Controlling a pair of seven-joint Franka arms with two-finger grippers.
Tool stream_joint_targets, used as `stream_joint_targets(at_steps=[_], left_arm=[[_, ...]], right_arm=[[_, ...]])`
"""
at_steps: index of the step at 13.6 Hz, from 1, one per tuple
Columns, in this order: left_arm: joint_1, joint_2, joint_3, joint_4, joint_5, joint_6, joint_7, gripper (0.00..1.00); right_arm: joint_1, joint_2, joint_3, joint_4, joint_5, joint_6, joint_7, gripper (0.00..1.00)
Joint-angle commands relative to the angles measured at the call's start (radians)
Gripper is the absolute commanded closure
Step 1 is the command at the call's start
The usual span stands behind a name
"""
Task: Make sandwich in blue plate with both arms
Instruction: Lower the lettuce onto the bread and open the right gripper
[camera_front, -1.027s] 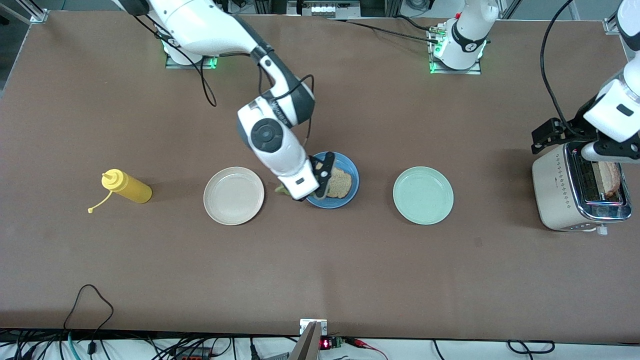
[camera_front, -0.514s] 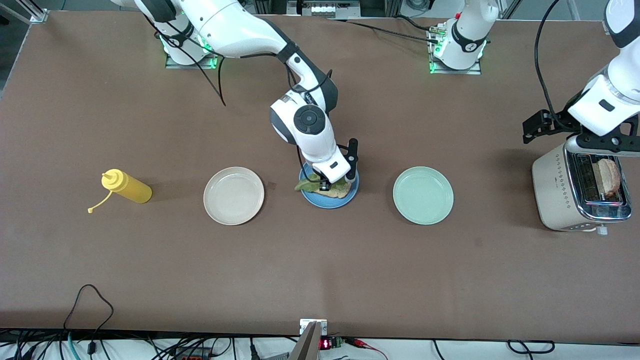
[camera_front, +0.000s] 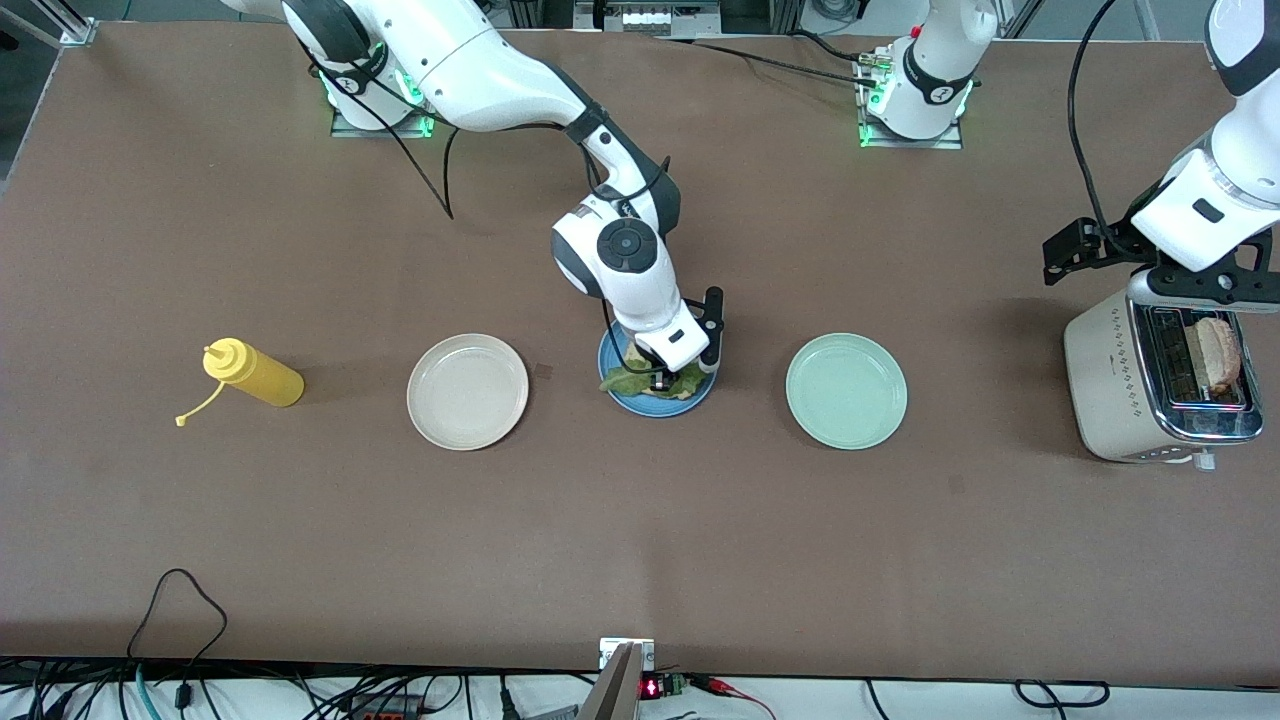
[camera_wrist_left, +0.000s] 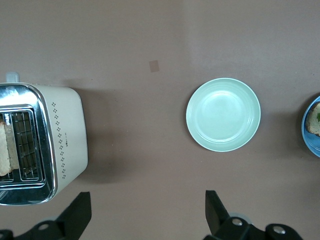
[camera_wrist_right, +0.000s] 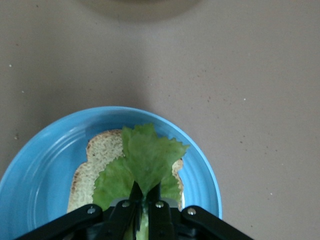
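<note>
Toaster (camera_front: 1160, 385), at the left arm's end of the table: one bread slice (camera_front: 1217, 355) stands in a slot. Left gripper (camera_wrist_left: 145, 216) hangs over the table beside it, fingers spread, empty.

Blue plate (camera_front: 621, 400), between beige plate (camera_front: 467, 391) and green plate (camera_front: 846, 390): bread (camera_wrist_right: 97, 155) under lettuce (camera_wrist_right: 145, 165). Right gripper (camera_wrist_right: 145, 197) pinches the lettuce over it, hiding part of the plate.

Yellow bottle (camera_front: 253, 373), standing toward the right arm's end.

The front view looks down across the whole table (camera_front: 640, 520). The right wrist view hangs close over the blue plate (camera_wrist_right: 45, 160); the left wrist view, higher, catches that plate's edge.
</note>
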Motion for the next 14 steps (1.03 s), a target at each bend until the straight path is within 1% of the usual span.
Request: stream_joint_targets(at_steps=[1, 2, 6, 9, 11, 13, 14], left_arm=[[0.003, -0.019, -0.002, -0.014, 0.021, -0.017, -0.005, 0.0], [0.003, -0.019, -0.002, -0.014, 0.021, -0.017, -0.005, 0.0], [0.003, -0.019, -0.002, -0.014, 0.021, -0.017, -0.006, 0.0], [0.003, -0.017, -0.002, -0.014, 0.021, -0.017, -0.005, 0.0], [0.003, -0.017, -0.002, -0.014, 0.021, -0.017, -0.005, 0.0], [0.003, -0.019, -0.002, -0.014, 0.021, -0.017, -0.005, 0.0], [0.003, -0.017, -0.002, -0.014, 0.022, -0.017, -0.005, 0.0]], right_arm=[[0.017, 0.025, -0.002, 0.035, -0.014, -0.003, 0.031, 0.74], [0.017, 0.025, -0.002, 0.033, -0.014, -0.004, 0.06, 0.01], [0.012, 0.013, -0.001, 0.033, -0.007, -0.013, 0.108, 0.0], [-0.018, -0.035, -0.004, 0.033, -0.005, -0.074, 0.114, 0.0], [-0.037, -0.051, -0.002, 0.033, -0.005, -0.088, 0.127, 0.0], [-0.039, -0.071, -0.005, 0.027, -0.007, -0.105, 0.215, 0.0], [-0.037, -0.091, -0.026, 0.027, -0.011, -0.151, 0.268, 0.0]])
